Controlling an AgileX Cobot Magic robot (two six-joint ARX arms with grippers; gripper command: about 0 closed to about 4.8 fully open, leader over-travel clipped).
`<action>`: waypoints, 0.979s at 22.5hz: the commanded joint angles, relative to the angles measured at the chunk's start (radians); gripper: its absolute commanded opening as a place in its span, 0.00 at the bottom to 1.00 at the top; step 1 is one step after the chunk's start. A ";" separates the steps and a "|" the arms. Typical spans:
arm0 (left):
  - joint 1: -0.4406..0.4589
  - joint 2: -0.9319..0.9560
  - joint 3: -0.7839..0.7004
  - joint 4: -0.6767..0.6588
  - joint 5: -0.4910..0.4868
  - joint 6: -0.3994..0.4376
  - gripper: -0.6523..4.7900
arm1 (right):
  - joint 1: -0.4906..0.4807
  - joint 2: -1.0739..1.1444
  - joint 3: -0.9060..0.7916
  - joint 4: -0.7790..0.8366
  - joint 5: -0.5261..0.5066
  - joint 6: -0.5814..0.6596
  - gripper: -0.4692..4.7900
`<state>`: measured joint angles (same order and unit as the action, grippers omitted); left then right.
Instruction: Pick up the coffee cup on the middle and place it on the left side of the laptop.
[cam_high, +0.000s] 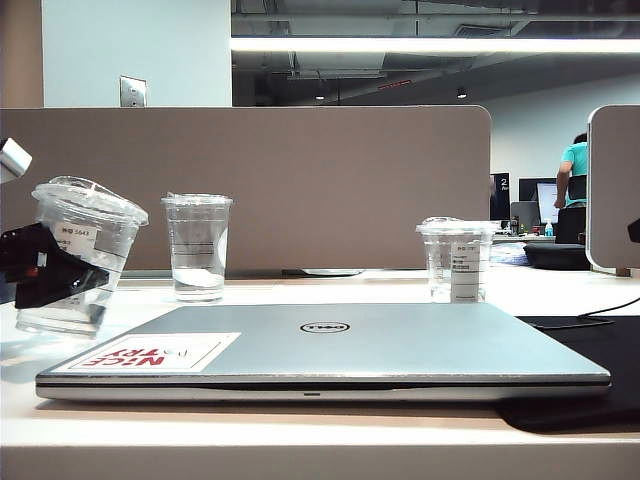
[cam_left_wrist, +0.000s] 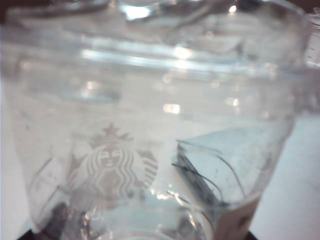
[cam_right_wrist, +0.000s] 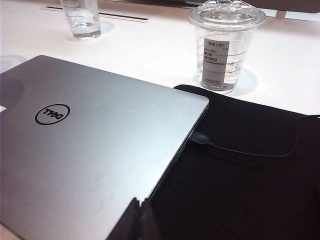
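Your left gripper (cam_high: 45, 268) clamps the tilted coffee cup (cam_high: 78, 255) at the Dell laptop's (cam_high: 330, 350) left end. Beyond it stand a film-sealed cup (cam_high: 197, 246) and, farther right, a labelled lidded cup (cam_high: 456, 259). Your right gripper (cam_right_wrist: 140, 220), fingers together, hovers over the laptop's edge and a black mat (cam_right_wrist: 240, 170) on the pale desk (cam_high: 300, 440), before a beige partition (cam_high: 250, 180).

Left claw (cam_high: 45, 268) grips wide at left edge; right claw (cam_right_wrist: 137, 220) pressed together.

left pincer (cam_high: 45, 268) grips the tilted coffee cup (cam_high: 80, 250) left of the closed laptop (cam_high: 330, 350).
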<state>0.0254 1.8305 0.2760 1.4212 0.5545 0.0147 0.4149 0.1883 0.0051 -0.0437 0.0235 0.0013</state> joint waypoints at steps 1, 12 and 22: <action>0.002 0.001 0.001 0.037 -0.043 0.014 0.80 | 0.000 0.001 -0.004 0.018 0.000 0.002 0.08; 0.002 0.071 0.001 0.037 -0.037 -0.015 0.95 | 0.000 0.001 -0.004 0.018 0.000 0.002 0.08; 0.002 0.009 -0.023 0.037 -0.035 -0.055 1.00 | 0.000 -0.005 -0.004 0.018 0.000 0.002 0.08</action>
<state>0.0257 1.8606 0.2619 1.4364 0.5129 -0.0383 0.4149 0.1879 0.0051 -0.0437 0.0235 0.0013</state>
